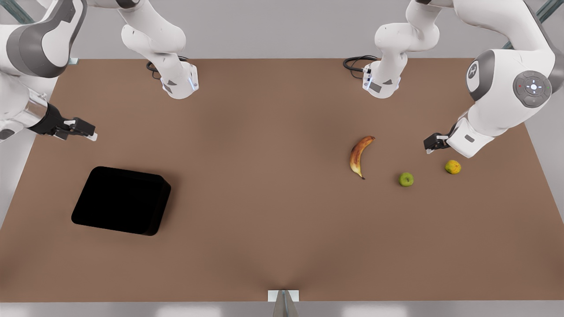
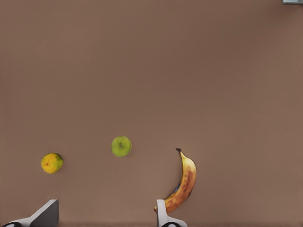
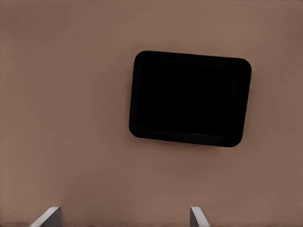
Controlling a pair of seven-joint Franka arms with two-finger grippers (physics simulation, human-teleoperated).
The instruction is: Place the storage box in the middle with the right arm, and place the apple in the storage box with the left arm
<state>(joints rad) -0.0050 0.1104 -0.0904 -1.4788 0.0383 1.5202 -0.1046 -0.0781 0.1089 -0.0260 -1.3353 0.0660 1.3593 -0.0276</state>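
My right gripper [image 1: 90,134] hangs spread above the box [image 1: 121,200], my left gripper [image 1: 429,145] spread near the apple [image 1: 406,179]. The yellow fruit [image 1: 452,167] sits close; I might grab it instead, probably.

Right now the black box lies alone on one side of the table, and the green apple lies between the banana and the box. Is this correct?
Not quite. The apple lies between the banana and the yellow-orange fruit, not the box, as the front view shows. The box does lie alone on the other side of the table.
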